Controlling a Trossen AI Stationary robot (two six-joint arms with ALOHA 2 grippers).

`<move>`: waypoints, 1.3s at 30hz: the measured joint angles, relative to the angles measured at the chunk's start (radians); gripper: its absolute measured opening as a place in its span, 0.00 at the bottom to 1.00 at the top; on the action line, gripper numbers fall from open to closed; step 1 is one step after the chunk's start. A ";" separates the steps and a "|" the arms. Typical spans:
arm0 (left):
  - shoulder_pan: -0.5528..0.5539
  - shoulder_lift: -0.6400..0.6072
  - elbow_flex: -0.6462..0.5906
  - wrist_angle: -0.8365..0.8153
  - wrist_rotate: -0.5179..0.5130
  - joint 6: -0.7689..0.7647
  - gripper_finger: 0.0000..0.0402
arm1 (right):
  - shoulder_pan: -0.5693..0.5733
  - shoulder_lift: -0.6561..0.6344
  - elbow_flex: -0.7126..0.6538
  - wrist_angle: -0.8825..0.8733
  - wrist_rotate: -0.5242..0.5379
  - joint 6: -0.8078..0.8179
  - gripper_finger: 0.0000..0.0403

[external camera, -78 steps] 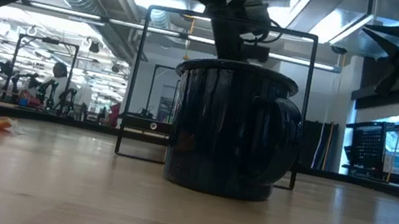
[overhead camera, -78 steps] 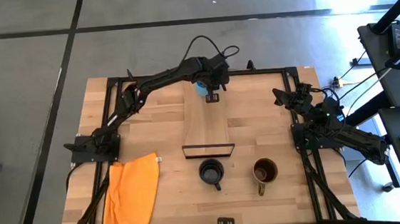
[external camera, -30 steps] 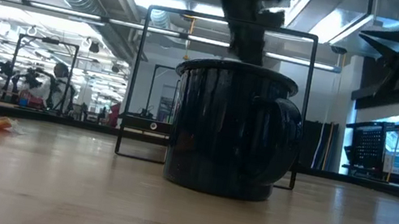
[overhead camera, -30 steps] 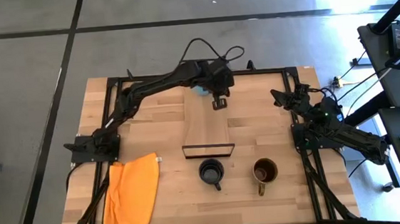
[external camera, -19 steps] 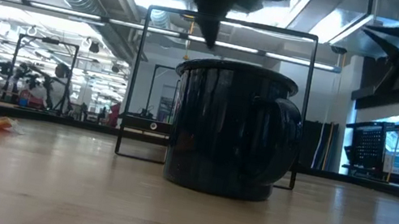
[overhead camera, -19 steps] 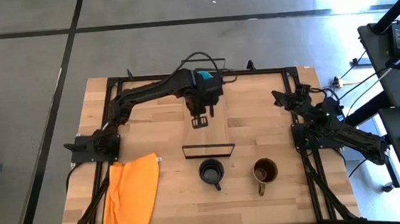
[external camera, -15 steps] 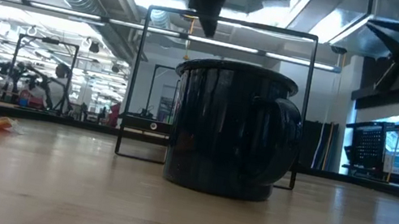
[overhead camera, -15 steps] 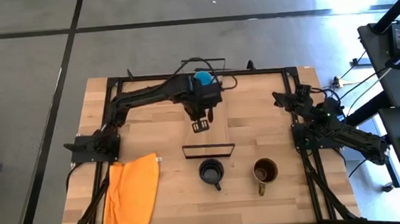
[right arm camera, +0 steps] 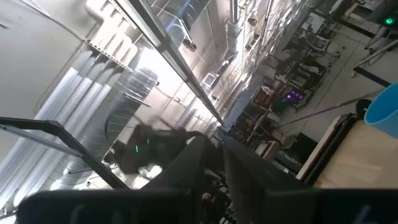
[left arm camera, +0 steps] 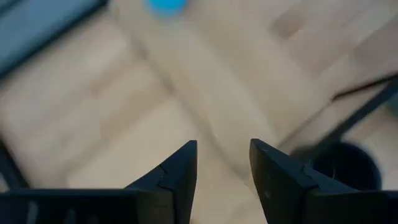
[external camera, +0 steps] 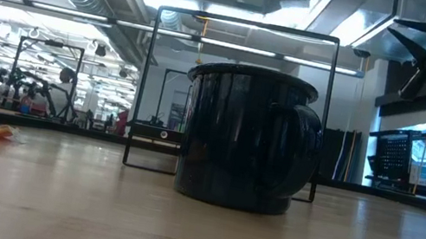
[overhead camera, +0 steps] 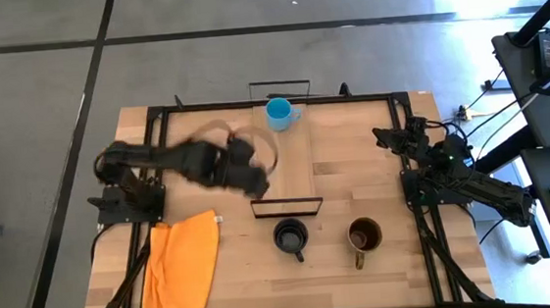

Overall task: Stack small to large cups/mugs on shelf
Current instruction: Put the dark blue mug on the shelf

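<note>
The small light-blue cup [overhead camera: 279, 113] sits at the far end of the shelf [overhead camera: 291, 167], handle pointing toward the right arm's side, nothing gripping it. The left gripper [overhead camera: 255, 182] hangs over the tabletop [overhead camera: 355, 167] just beside the shelf on its own side, blurred in the overhead shot, but its wrist camera shows the two dark fingers [left arm camera: 174, 180] spread apart with bare wood between them and nothing held. In that same wrist picture the blue cup is a smear at the edge [left arm camera: 166, 5] and the black mug's rim [left arm camera: 345, 165] peeks in near the shelf's wire frame. The black mug [overhead camera: 290, 236] stands on the table just in front of the shelf's near end, and the olive-yellow mug [overhead camera: 364, 235] stands beside it, apart. An orange cloth [overhead camera: 182, 265] lies at the near left corner. The right gripper [overhead camera: 388, 133] rests at its own side, well clear of the cups, fingers close together.
</note>
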 joint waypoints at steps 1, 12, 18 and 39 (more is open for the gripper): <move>-0.027 -0.012 -0.053 0.001 0.008 -0.077 0.35 | 0.000 0.000 0.000 -0.010 0.000 0.000 0.16; -0.234 -0.024 -0.332 0.208 0.104 -0.606 0.36 | 0.000 0.000 0.000 -0.090 0.001 0.125 0.16; -0.308 -0.024 -0.422 0.384 0.178 -0.720 0.36 | 0.000 0.000 0.000 -0.090 0.000 0.217 0.16; -0.300 0.145 -0.515 0.933 -0.023 -0.720 0.35 | 0.001 0.000 0.000 -0.084 -0.130 0.240 0.16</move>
